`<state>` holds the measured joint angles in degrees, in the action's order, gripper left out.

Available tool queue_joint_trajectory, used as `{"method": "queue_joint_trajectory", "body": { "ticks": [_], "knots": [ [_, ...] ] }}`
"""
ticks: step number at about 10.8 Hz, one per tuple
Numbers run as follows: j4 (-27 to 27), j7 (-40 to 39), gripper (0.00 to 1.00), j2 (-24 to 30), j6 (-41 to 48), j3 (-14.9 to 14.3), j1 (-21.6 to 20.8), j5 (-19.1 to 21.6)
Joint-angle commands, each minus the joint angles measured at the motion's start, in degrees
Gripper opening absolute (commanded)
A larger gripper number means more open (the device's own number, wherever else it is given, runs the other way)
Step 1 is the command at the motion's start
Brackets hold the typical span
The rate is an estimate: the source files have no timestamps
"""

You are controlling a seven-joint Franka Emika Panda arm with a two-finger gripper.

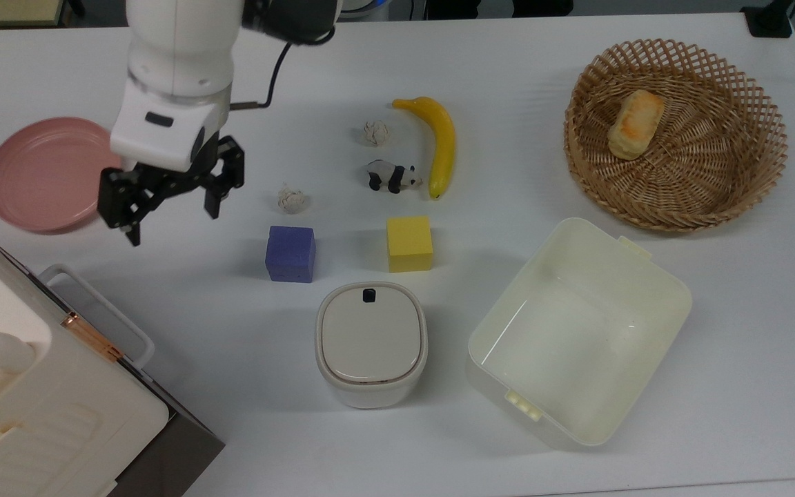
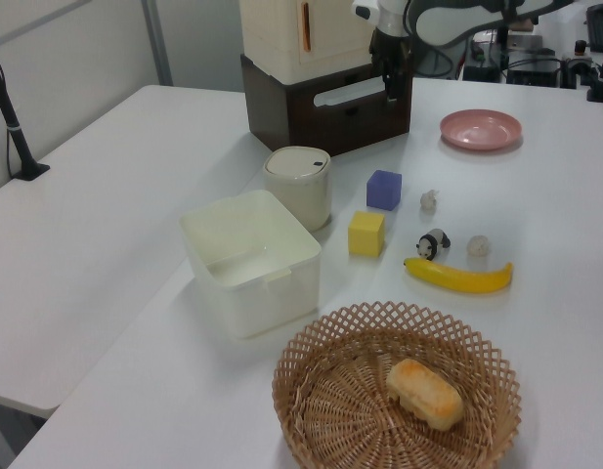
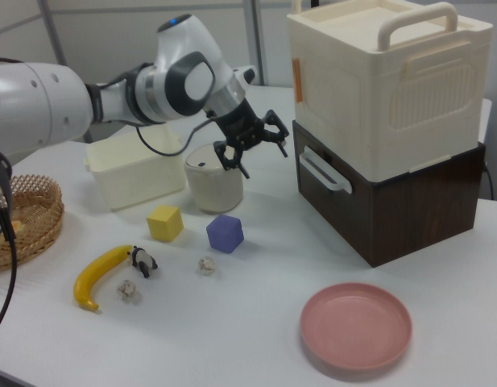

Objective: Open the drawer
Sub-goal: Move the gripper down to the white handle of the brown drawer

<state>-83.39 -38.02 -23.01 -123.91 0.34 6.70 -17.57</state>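
Top view: the cream cabinet (image 1: 38,407) is cut off at the lower-left corner, hiding most of the drawer (image 1: 170,452) beneath it; only the drawer's dark corner and its white loop handle (image 1: 104,310) protrude. Right view: the drawer (image 3: 385,201) sits closed under the cabinet (image 3: 385,89), its handle (image 3: 323,171) facing the gripper (image 3: 252,143). The gripper (image 1: 166,207) hangs above bare bench (image 1: 232,428) between the pink plate (image 1: 45,172) and the purple cube (image 1: 290,253), apart from the handle, its fingers (image 1: 212,201) spread wide and holding nothing. Left view: the gripper (image 2: 391,70) overlaps the drawer front (image 2: 330,107), so its gap to the handle (image 2: 352,90) is hard to judge. Open bench lies between gripper and handle.
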Motion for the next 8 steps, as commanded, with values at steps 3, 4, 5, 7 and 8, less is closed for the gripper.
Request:
{"method": "queue_joint_trajectory", "body": {
  "ticks": [3,4,5,7,8],
  "knots": [
    [-1.42,-1.88,1.00,-4.66,-13.43,-0.16,2.70,-8.51],
    [-1.51,-1.79,1.00,-5.28,-16.60,-0.16,3.14,-10.28],
    [-1.51,-1.79,1.00,-5.90,-18.02,-0.16,3.58,-11.34],
    [-1.51,-1.61,0.95,-7.22,-21.35,-0.25,4.37,-13.18],
    [-1.51,-1.53,0.90,-8.09,-23.03,-0.25,4.73,-14.32]
  ]
}}
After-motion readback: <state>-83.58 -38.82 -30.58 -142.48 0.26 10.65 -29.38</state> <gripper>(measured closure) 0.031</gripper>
